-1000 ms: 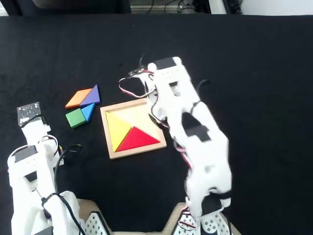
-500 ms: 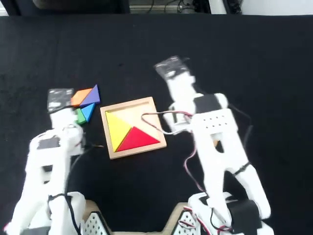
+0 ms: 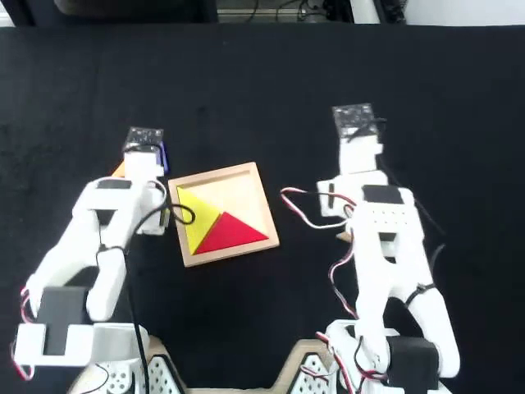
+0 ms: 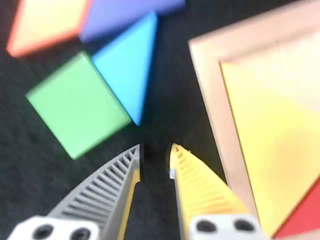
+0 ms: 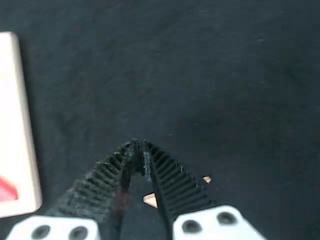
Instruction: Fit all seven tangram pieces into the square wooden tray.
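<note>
Holds left jaws narrowly parted and empty by the blue triangle [image 4: 127, 65] and green square [image 4: 77, 105], left of centre, likely lining up a pick; parks right jaws shut, empty, right of the mid-frame tray [image 3: 213, 174], out of the way

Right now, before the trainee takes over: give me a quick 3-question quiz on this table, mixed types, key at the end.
1. Multiple choice: which pieces lie in the tray? A) green and orange B) yellow and red C) blue and purple
2. True or false: the green square lies inside the tray.
3. Count: how many loose pieces does the left wrist view show on the cloth beyond the left gripper?

Key
1. B: the yellow triangle and the red triangle.
2. False: it lies on the cloth beside the tray.
3. Four: the green square, the blue triangle, the purple piece and the orange piece.
</note>
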Tool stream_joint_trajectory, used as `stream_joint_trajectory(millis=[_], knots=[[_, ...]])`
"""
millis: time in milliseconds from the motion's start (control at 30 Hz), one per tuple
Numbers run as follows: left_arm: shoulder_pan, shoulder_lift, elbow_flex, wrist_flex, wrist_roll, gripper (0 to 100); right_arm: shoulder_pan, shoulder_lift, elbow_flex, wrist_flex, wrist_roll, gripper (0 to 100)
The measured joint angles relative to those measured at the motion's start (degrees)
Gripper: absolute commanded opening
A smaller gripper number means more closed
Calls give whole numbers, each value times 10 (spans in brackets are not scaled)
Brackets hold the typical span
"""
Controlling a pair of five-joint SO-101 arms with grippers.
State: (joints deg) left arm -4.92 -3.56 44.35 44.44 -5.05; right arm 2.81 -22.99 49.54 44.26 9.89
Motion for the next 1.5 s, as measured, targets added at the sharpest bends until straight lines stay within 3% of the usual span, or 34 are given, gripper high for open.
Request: stream_joint_trajectory(millis=[300,633,833,933,1100,1200,1500], knots=[[4,70,-84,2,0,105,7,0,1,-18,-2,11],[109,137,-173,4,27,105,7,0,15,-39,-2,11],[115,145,-193,14,35,105,7,0,15,-39,-2,11],[76,127,-220,57,30,109,7,0,17,-39,-2,11],[-46,76,-278,80,-18,116,7,0,21,-39,-2,11],[-104,77,-290,63,-69,205,7,0,22,-39,-2,11],[-124,176,-333,55,-111,223,1,0,40,-59,-2,11]])
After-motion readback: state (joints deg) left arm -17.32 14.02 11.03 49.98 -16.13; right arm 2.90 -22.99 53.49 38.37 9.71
